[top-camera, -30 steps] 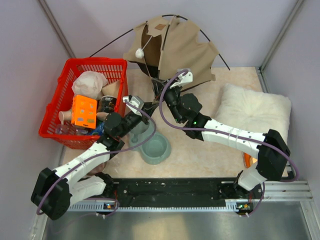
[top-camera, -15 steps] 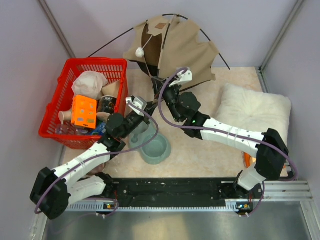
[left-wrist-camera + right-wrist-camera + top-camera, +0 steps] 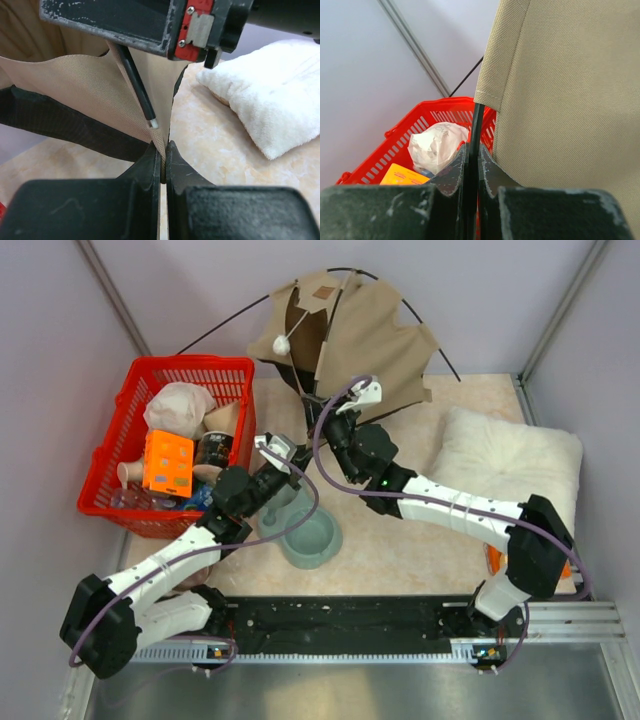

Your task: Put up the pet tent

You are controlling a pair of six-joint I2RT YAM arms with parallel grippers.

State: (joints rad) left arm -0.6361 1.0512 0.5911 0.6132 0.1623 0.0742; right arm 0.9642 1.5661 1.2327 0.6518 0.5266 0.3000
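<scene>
While a tent strap [image 3: 154, 136] is pinched by the left gripper [image 3: 161, 155], a pole [image 3: 477, 122] is clamped by the right gripper [image 3: 471, 152], apparently for seating.

Illumination: bright, even, diffuse. Shadows: faint, soft-edged. Top external view: sharp throughout. Wrist views: nearest foreground dark and blurred, mid-distance sharp. White cushion [image 3: 265, 100] bright, texture legible.

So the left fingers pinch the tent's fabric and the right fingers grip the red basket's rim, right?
No. The right fingers grip the tent's thin dark pole, not the red basket behind it, as the right wrist view shows. The left fingers' pinch is correct.
</scene>
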